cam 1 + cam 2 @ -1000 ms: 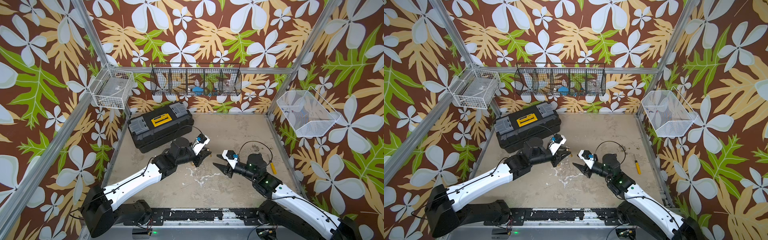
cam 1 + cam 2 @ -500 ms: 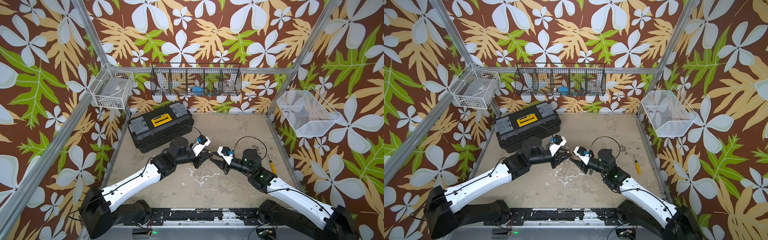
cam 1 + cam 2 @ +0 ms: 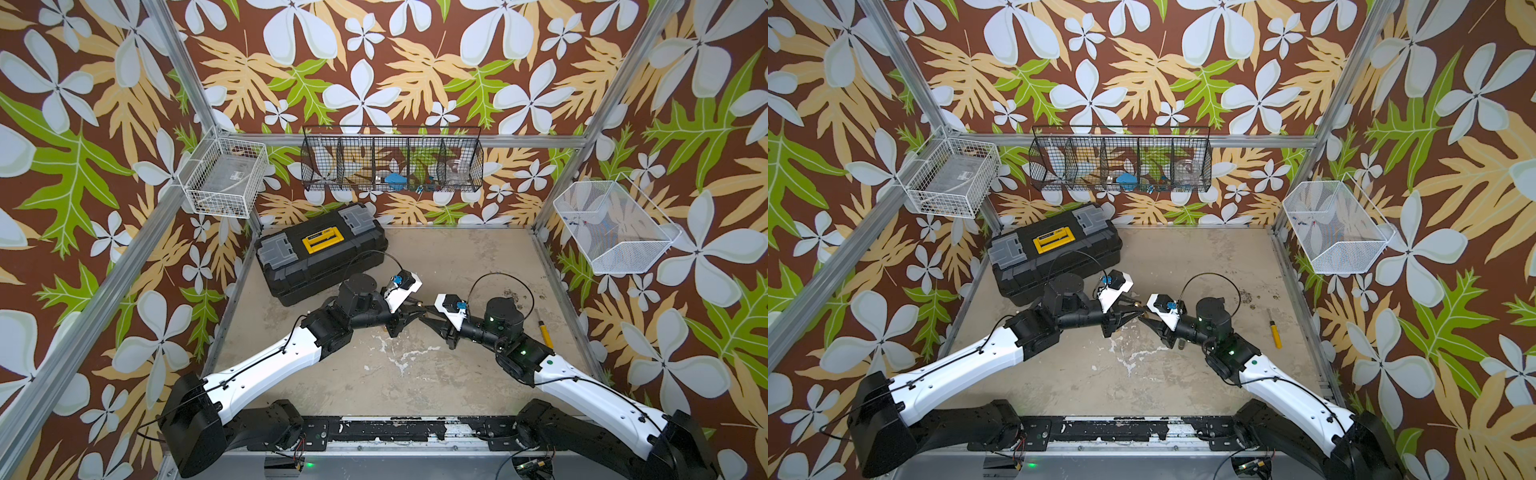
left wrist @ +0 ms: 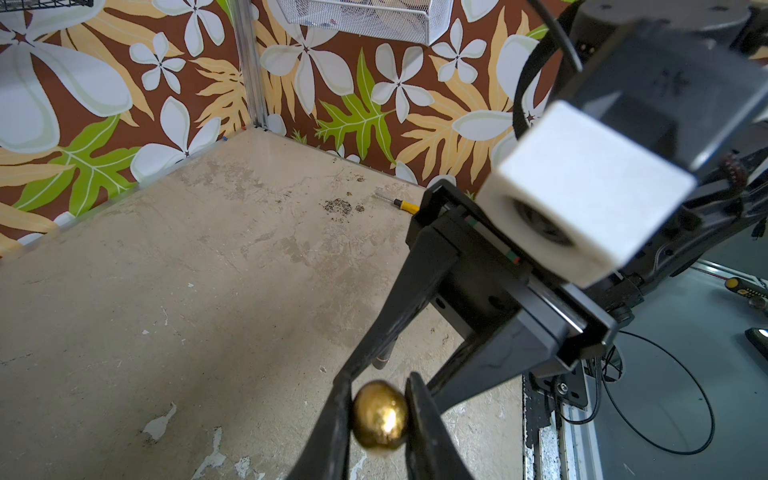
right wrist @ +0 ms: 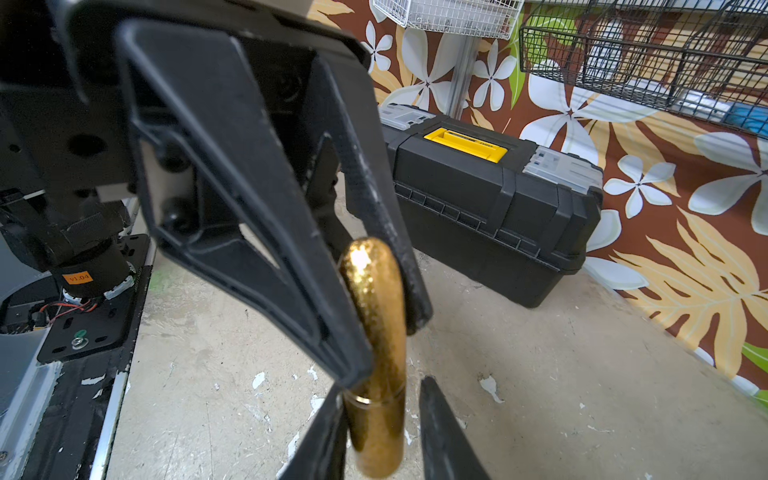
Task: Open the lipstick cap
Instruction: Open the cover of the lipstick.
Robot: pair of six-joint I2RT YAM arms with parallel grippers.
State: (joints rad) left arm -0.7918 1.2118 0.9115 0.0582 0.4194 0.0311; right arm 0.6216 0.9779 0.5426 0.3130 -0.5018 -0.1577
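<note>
A gold lipstick hangs above the middle of the floor, held out level by my left gripper, which is shut on it. In the left wrist view the lipstick shows end-on between the two pads. My right gripper meets it tip to tip from the opposite side. Its jaws straddle the free end below a thin seam ring. One right finger touches the tube, while a narrow gap separates the other from it. In both top views the two grippers meet at the lipstick.
A black toolbox with a yellow handle sits at the back left, close behind the left wrist. A yellow-handled screwdriver lies by the right wall. Wire baskets hang on the left, back and right walls.
My right arm has swung left toward the left gripper, and its jaws have narrowed around the lipstick's free end. The left arm and lipstick have barely moved.
</note>
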